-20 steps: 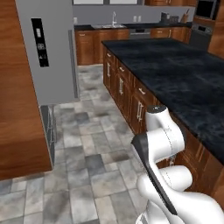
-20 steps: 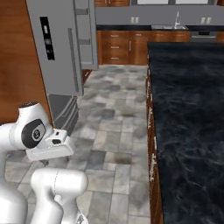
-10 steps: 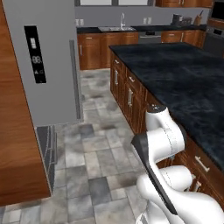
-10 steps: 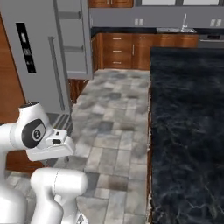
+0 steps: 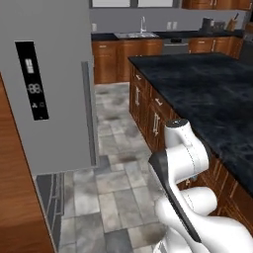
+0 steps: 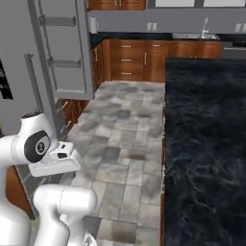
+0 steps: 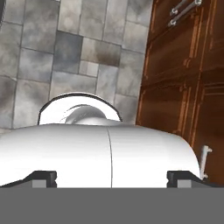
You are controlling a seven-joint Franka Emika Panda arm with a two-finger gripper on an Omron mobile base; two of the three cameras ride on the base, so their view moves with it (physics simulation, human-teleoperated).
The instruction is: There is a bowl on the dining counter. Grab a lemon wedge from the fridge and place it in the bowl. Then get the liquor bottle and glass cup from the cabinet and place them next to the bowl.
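- the fridge (image 5: 54,94) stands at the left of the left base view, its black display panel (image 5: 32,80) facing out; in the right base view its door (image 6: 65,48) hangs ajar.
- the dining counter (image 5: 207,94) stretches along the right, black and veined, over brown drawers (image 5: 150,106).
- grey tiled floor (image 6: 125,125) lies between them.
- the arm is folded low over the base, hand pointing down at the floor.
- the fingers (image 7: 111,179) stand wide apart, holding nothing.

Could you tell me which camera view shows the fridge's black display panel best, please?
The left base view: the display panel faces the camera on the grey fridge. The right base view catches its edge. The hand view looks at floor and cabinet fronts.
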